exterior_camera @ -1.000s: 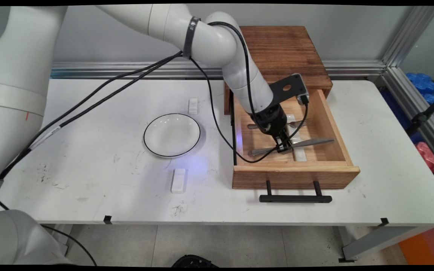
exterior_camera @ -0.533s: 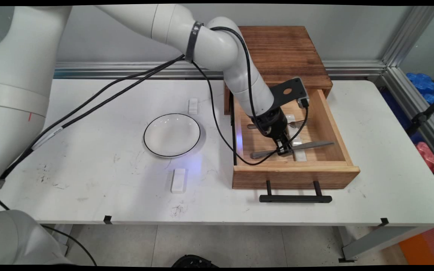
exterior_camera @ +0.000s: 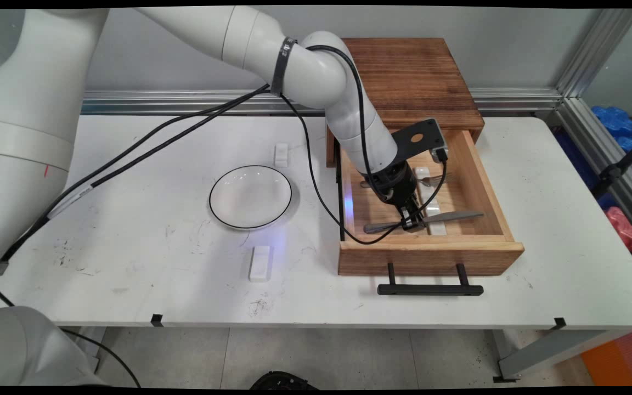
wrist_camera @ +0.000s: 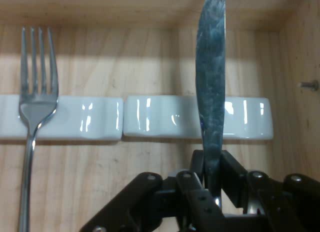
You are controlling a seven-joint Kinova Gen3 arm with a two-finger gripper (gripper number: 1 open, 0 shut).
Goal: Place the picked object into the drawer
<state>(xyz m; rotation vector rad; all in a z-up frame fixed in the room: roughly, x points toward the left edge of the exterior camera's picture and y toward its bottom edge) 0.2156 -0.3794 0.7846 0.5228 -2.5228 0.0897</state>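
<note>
- Hand view shows the gripper (wrist_camera: pixel 214 179) pinching the knife (wrist_camera: pixel 210 82) edge-on between its fingertips, inside the open wooden drawer (exterior_camera: pixel 431 249).
- Such a thin grip near mid-length could let the knife pivot or slip.
- Its blade crosses the white rests (wrist_camera: pixel 150 117); dragging might knock them or the fork (wrist_camera: pixel 35 107) beside.

knife (wrist_camera: pixel 210 87): dull grey metal table knife — gripped at its middle between the tool's (exterior_camera: pixel 413 221) closed fingers, blade crossing the right white rest (wrist_camera: pixel 198 117)
pose: roughly level, lying left-right across the near part of the open wooden drawer (exterior_camera: pixel 428 250)
fork (wrist_camera: pixel 33 117): silver, four tines, lying beside the knife — neck on the left white rest (wrist_camera: pixel 62 118)
</note>
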